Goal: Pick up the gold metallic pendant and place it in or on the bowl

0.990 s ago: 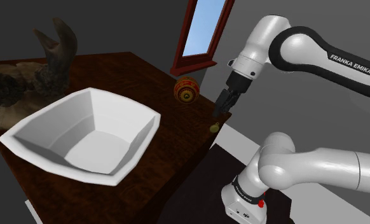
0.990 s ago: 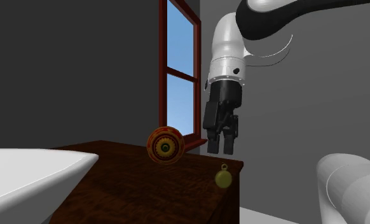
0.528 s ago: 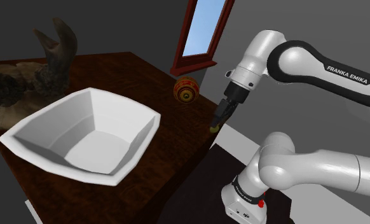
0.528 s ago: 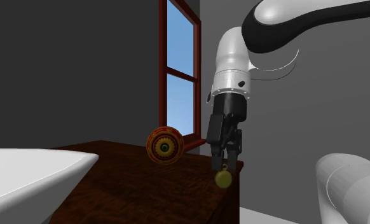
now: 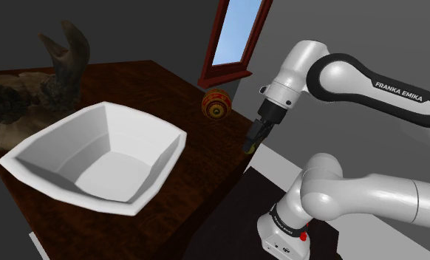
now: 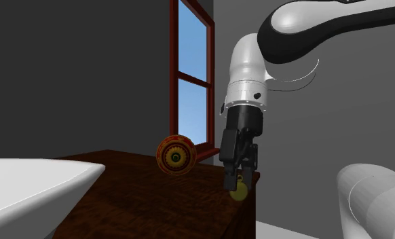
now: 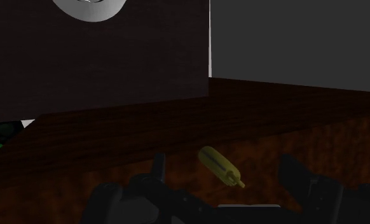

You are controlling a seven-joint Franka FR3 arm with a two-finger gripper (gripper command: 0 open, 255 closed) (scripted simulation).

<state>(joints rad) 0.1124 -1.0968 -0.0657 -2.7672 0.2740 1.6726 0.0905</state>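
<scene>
1. The surface (image 5: 199, 185) is dark wood and carries everything. One corner of it points towards the stand.
2. The arm (image 5: 354, 81) reaches from the stand over that corner, its wrist aimed steeply down.
3. The bowl (image 5: 136, 137) is white, wide and angular. It sits empty on the surface towards the shoulder view's left, well apart from the corner.
4. A dark, gnarled sculpture (image 5: 51, 81) stands behind the bowl, away from any likely path.
5. A red-and-gold ball (image 5: 216, 103) rests near the surface's far edge, between the bowl and the corner.
6. The gripper (image 6: 238, 182) hangs low at the corner with its fingers spread wide, one on each side of the pendant. In the wrist view neither finger touches it, so the gripper holds nothing.
7. The pendant (image 7: 220, 167) is a small gold disc, seen edge-on and tilted in the wrist view. It sits at the very corner of the surface, between the fingers and near the ball.
   - Step in hand, as I judge it: the reach looks finished, with the gripper placed for the grasp but not yet closed.
   - The next move calls for closing squarely on the thin disc. It lies so near the edge that a glancing finger could knock it off.
   - After that comes a lift clear of the surface, a carry past the ball, and a release over the bowl.
</scene>
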